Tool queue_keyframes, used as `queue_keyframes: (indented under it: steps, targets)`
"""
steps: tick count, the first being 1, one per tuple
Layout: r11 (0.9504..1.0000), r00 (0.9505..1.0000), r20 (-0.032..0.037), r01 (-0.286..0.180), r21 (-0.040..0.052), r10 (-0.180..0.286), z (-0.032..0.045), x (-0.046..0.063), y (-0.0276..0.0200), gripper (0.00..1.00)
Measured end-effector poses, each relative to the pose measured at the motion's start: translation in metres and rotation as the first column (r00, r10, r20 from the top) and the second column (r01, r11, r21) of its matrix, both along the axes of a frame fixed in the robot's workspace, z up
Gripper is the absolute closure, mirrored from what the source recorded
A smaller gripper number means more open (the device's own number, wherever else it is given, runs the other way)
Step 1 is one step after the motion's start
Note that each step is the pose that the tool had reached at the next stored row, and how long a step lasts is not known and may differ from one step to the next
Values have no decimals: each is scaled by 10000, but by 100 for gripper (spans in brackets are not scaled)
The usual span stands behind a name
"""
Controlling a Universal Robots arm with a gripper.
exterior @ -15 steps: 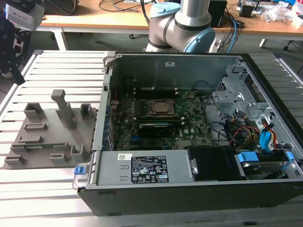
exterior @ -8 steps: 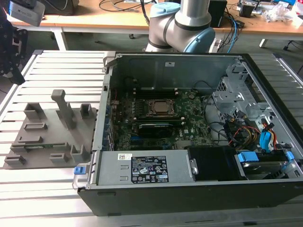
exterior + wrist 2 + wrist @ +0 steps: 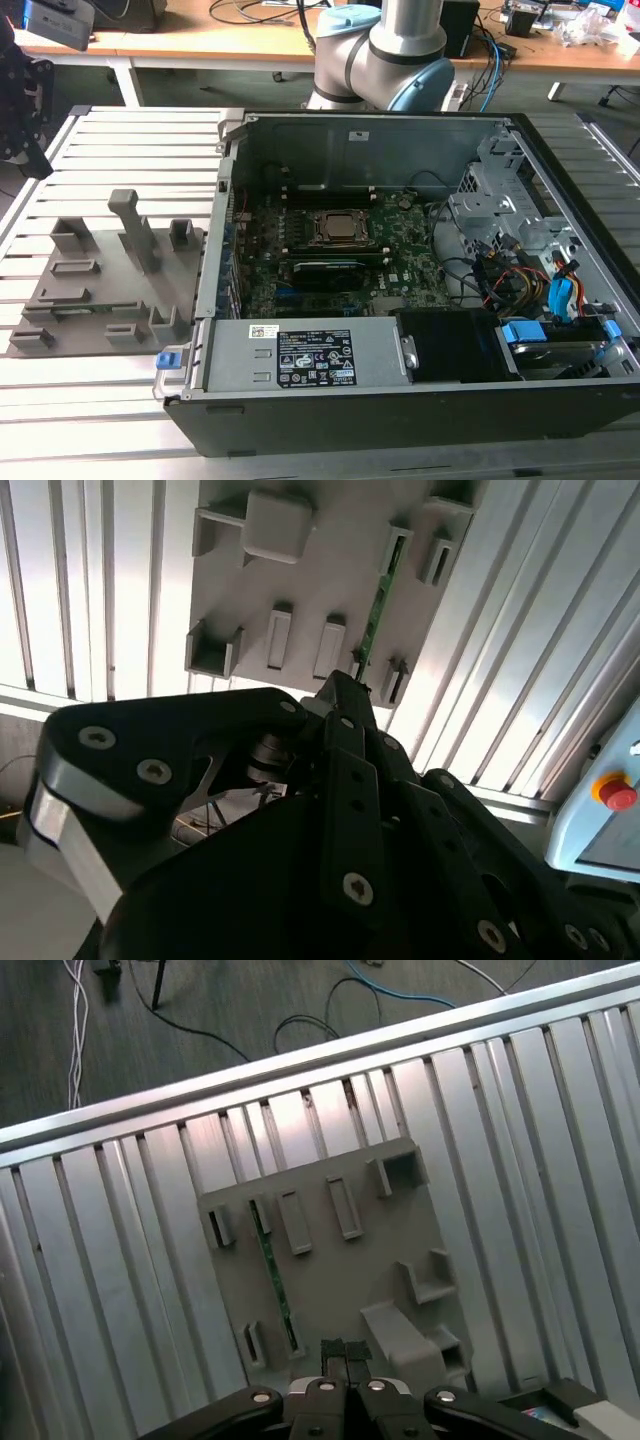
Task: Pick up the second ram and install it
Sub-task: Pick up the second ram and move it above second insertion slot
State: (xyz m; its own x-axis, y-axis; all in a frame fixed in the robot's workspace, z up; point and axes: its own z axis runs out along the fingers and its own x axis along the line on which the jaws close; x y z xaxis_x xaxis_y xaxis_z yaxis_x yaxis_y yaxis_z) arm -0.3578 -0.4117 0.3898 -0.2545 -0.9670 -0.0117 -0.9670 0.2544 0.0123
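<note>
The gripper (image 3: pixel 346 1352) is seen pinched together, empty, near the second ram (image 3: pixel 276 1282) that's slotted in the gray holder (image 3: pixel 340 1285).

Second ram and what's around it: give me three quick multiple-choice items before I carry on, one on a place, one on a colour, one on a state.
1. Where is the second ram?
A. On edge in the gray holder on the slatted table
B. Seated in a motherboard slot
C. Clamped in the hand

2. What colour is its board?
A. Blue
B. Green
C. Red

3. How is the computer case?
A. Side open
B. Panel closed
C. Turned upside down

Answers:
1 A: both wrist views show it standing in the holder's slots, apart from the hand.
2 B: it shows as a thin green strip.
3 A: the exterior view looks straight in at the motherboard.
</note>
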Motion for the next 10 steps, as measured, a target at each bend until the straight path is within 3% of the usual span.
queue_keyframes:
  steps: [4,6,10]
  targets:
    - [9978,9978,0,-659,-5,659,0,0,0,89]
    - [9921,9921,0,-1257,-10,1257,0,0,0,89]
    - [9896,9896,0,-1437,-11,1437,0,0,0,89]
